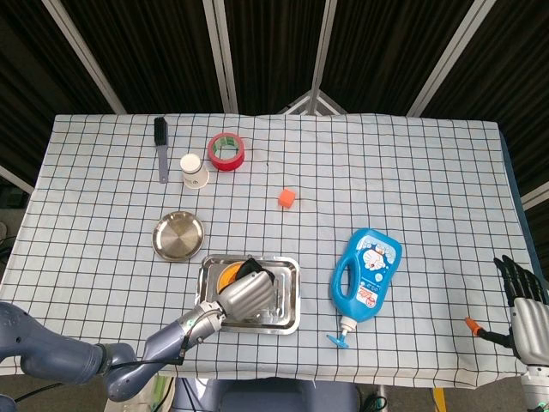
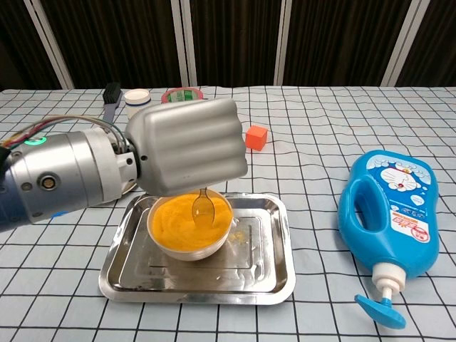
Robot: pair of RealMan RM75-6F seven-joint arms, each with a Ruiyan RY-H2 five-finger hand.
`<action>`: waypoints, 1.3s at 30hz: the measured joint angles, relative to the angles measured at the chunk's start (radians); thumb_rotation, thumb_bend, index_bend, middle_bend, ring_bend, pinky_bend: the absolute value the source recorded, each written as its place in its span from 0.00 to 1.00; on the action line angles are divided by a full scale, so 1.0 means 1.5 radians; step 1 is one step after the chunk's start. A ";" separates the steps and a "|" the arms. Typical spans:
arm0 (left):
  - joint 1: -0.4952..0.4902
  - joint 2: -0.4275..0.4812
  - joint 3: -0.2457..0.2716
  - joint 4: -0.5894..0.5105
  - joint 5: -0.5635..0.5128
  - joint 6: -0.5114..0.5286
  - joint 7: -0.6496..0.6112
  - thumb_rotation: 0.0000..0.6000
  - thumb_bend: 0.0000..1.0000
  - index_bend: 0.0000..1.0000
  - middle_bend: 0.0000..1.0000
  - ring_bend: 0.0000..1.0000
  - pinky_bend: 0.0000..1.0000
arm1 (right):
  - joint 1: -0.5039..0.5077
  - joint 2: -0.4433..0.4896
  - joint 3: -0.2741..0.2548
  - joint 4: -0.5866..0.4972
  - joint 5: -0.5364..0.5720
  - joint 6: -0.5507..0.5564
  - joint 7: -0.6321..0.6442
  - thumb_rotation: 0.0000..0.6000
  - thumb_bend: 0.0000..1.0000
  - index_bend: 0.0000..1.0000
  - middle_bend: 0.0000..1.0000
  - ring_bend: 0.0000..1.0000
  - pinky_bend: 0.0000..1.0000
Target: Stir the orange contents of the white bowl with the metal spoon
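A white bowl full of orange contents sits in a metal tray. My left hand hangs just above the bowl, gripping a metal spoon whose bowl end dips into the orange contents just right of the middle. From the head view the left hand covers most of the bowl, and only a sliver of orange shows. My right hand stays at the far right table edge, away from everything, its dark fingers apart and holding nothing.
A blue detergent bottle lies right of the tray. An orange cube, red tape roll, paper cup, black brush and small metal dish lie behind the tray. The right hand's thumb has an orange tip.
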 measured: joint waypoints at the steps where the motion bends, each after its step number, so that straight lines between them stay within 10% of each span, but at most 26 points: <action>1: 0.001 0.003 0.001 -0.001 0.001 -0.001 0.001 1.00 0.67 0.84 1.00 1.00 1.00 | 0.000 0.000 0.000 0.000 0.000 0.000 0.000 1.00 0.20 0.00 0.00 0.00 0.00; 39: 0.039 -0.041 -0.026 0.077 0.004 -0.025 -0.018 1.00 0.67 0.84 1.00 1.00 1.00 | 0.002 0.000 0.000 -0.001 0.002 -0.005 0.000 1.00 0.20 0.00 0.00 0.00 0.00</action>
